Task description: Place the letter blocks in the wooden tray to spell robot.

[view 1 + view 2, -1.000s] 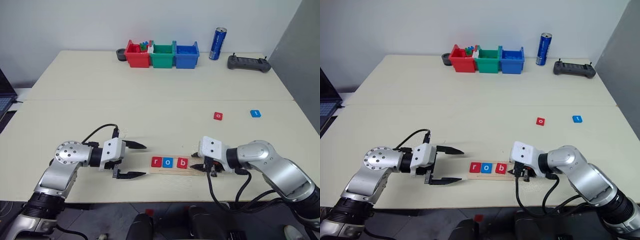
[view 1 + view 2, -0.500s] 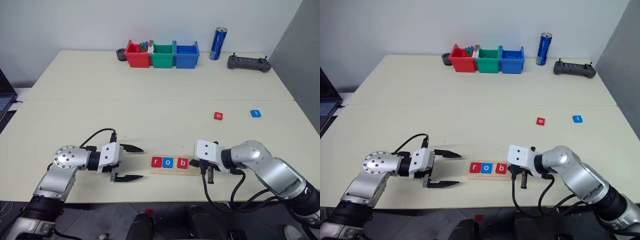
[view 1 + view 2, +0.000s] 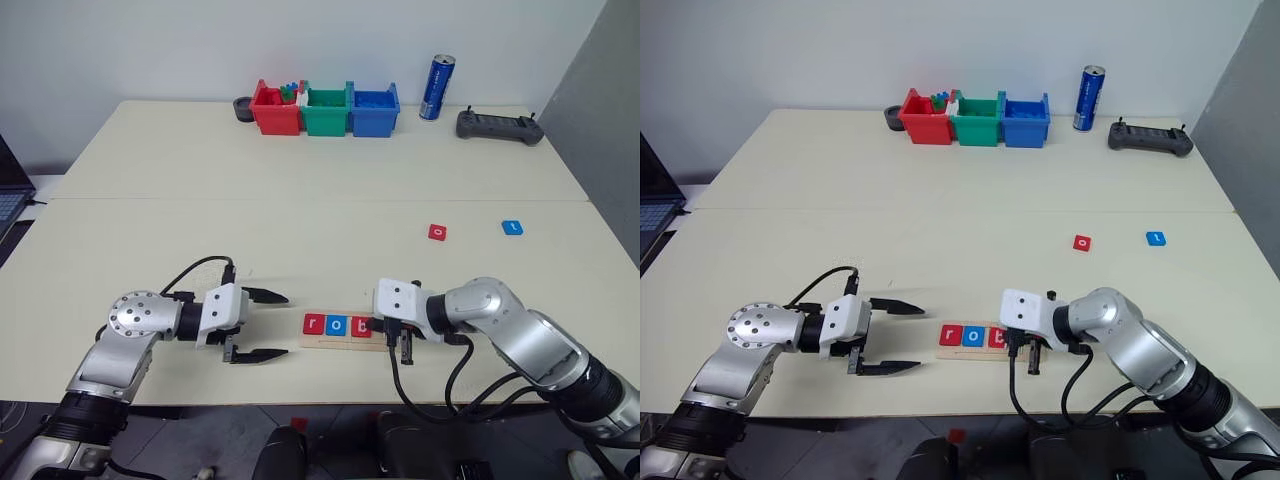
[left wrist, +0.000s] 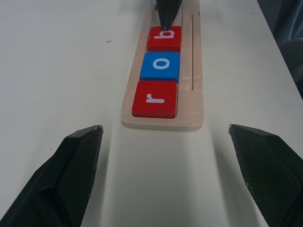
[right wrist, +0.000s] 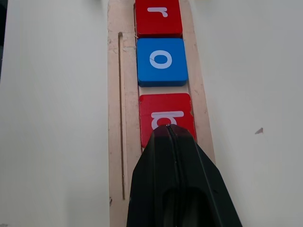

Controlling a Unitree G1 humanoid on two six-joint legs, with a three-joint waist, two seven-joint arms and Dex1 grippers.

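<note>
The wooden tray lies on the counter near its front edge, and serves as the landmark for all positions below. Three letter blocks sit in it in a row: a red r at the tray's left end, a blue o next to it, and a red b third; the tray's right part lies under the right claw. The right claw, its fingers pressed together and holding nothing, points down at the tray with its tip on the outer edge of the b block. The left claw hovers just off the tray's left end, spread wide and empty, its two fingers pointing toward the tray. Two more letter blocks lie loose on the counter, beyond the tray and to its right: a red o and, farther right, a blue t. Along the counter's far edge, well apart from the tray, stand a red bin, a green bin, a blue bin, a blue can and a dark handheld controller.
</note>
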